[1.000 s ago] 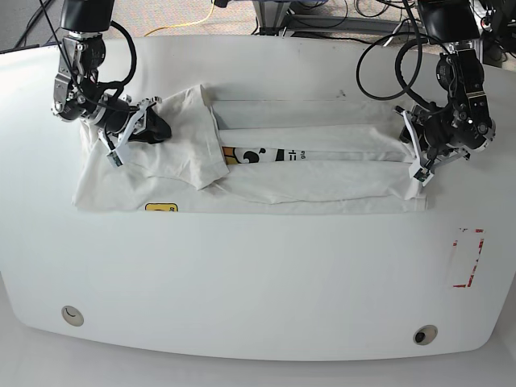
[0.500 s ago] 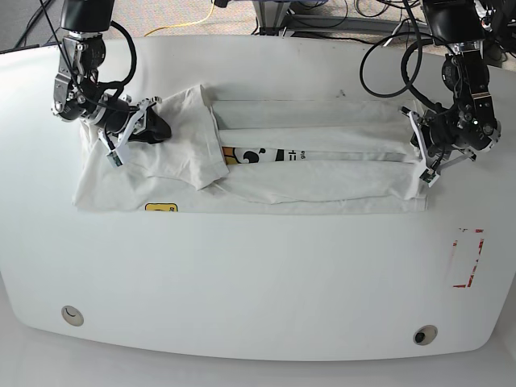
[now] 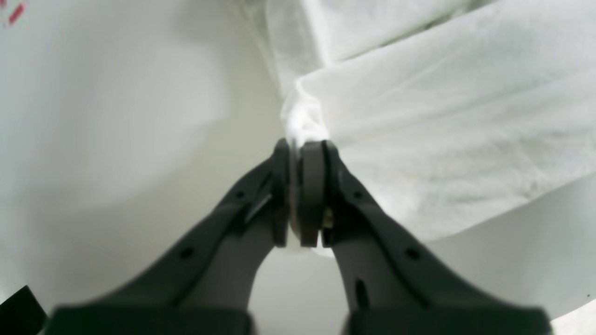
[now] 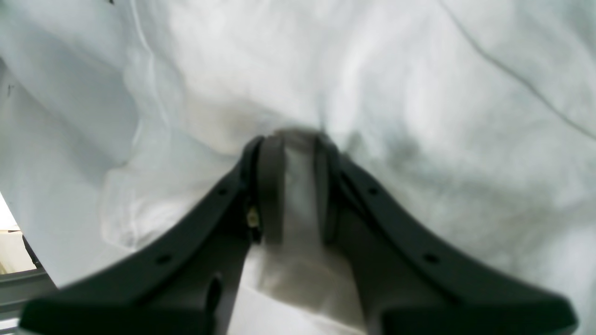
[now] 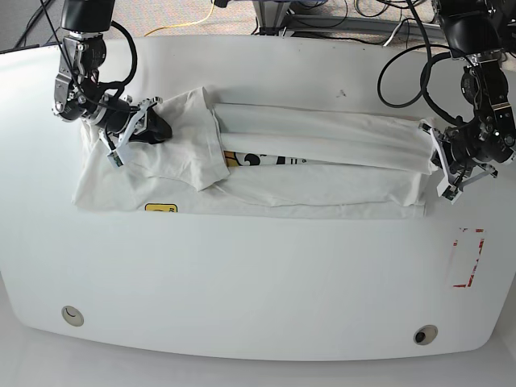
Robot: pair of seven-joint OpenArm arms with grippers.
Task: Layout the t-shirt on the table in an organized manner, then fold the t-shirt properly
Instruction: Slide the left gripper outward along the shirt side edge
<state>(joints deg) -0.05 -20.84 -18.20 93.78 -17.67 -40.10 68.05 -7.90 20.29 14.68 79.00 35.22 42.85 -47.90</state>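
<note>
We see the t-shirt (image 5: 266,173) lying long and folded across the far half of the worktop (image 5: 258,282). The left gripper (image 3: 300,151) has its jaws pinching the hem corner; the right gripper (image 4: 291,139), blurred, seems to nip cloth too.

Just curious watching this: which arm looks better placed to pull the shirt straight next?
Probably the left gripper: it pinches the t-shirt's free end edge with bare table beyond; the right gripper anchors the other end.
</note>
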